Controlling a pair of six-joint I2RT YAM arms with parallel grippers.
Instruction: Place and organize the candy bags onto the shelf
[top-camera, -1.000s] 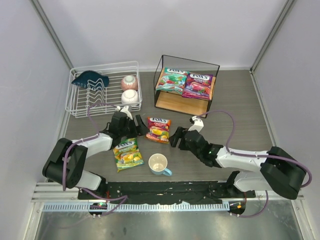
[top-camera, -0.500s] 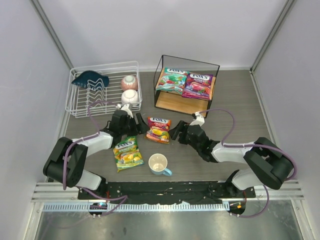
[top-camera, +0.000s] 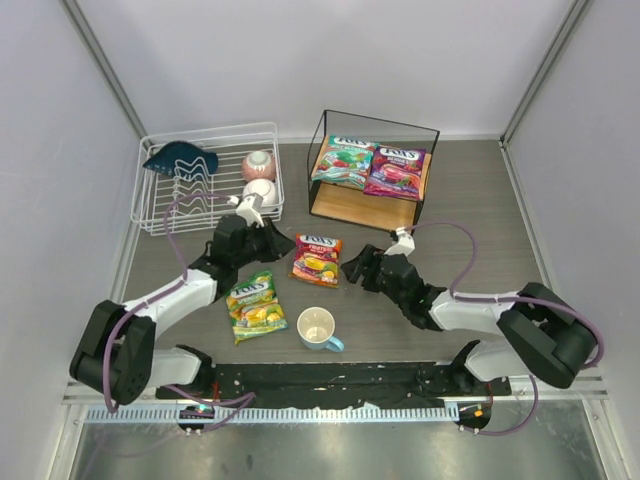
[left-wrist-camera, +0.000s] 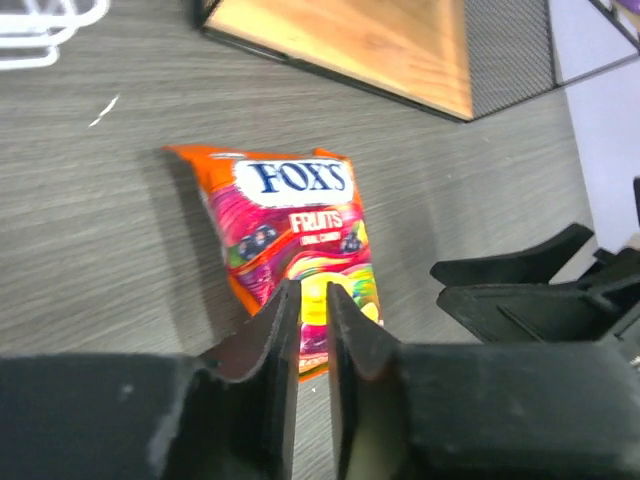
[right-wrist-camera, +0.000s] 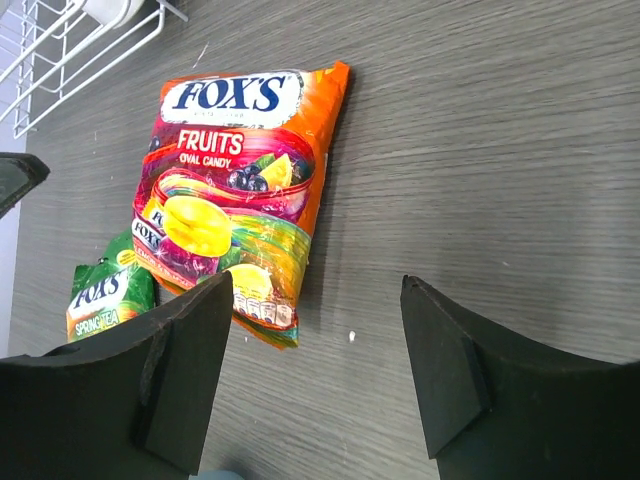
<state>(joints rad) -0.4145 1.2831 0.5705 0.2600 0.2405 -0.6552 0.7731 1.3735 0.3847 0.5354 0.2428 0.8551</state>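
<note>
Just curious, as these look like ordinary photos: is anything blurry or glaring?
Top external view: evenly lit, sharp. Left wrist view: left hand soft-edged, orange-red candy bag crisp. Right wrist view: glints on that glossy bag, right hand just dark shapes.

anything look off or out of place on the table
Nothing spilled or damaged. Two packets lie off the black wire-framed shelf: the orange-red candy bag tilted on the table, the yellow-green candy bag askew near the white mug.
</note>
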